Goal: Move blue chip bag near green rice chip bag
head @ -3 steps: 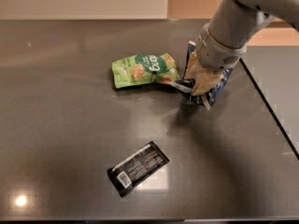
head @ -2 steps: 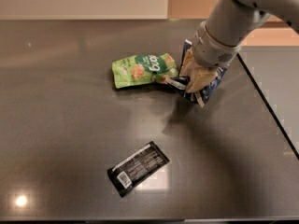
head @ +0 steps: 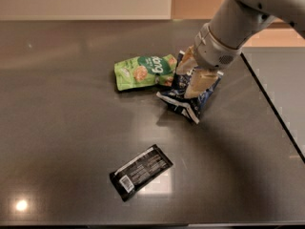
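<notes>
The green rice chip bag (head: 143, 71) lies flat on the dark table, left of centre at the back. The blue chip bag (head: 187, 100) is dark navy with white-edged seams and is tilted just right of the green bag, its lower corner at or just above the table. My gripper (head: 191, 78) comes down from the upper right and is opening at the blue chip bag, its tan fingers (head: 200, 81) by the bag's upper part. The blue bag's left edge is beside the green bag's right end, close to touching.
A flat black packet with a barcode (head: 140, 171) lies nearer the front, left of centre. The dark table (head: 62, 128) has a seam running diagonally at the right (head: 274, 109). A pale wall runs along the back.
My gripper has carried the blue chip bag a little to the left and lower, closer to the green bag's right end. The green bag and black packet have not moved.
</notes>
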Motion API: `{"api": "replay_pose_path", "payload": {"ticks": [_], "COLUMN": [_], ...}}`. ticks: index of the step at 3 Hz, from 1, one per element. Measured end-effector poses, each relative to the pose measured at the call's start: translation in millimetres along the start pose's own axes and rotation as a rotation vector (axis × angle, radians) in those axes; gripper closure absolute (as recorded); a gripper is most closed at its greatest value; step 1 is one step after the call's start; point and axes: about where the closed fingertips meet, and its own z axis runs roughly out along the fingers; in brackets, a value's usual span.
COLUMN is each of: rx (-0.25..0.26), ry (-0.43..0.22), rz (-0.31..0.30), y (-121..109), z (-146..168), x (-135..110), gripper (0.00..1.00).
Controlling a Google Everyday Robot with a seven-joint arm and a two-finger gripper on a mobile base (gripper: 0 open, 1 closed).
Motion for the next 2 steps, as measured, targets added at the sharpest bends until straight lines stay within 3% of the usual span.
{"api": "replay_pose_path", "payload": {"ticks": [1,2], "rx": [0.000,0.000], "ry": [-0.001,-0.001], "rz": [-0.002,-0.002], "y": [0.1,0.1], "z": [0.1,0.1], "x": [-1.2,-1.2], "gripper": [0.00,0.00]}}
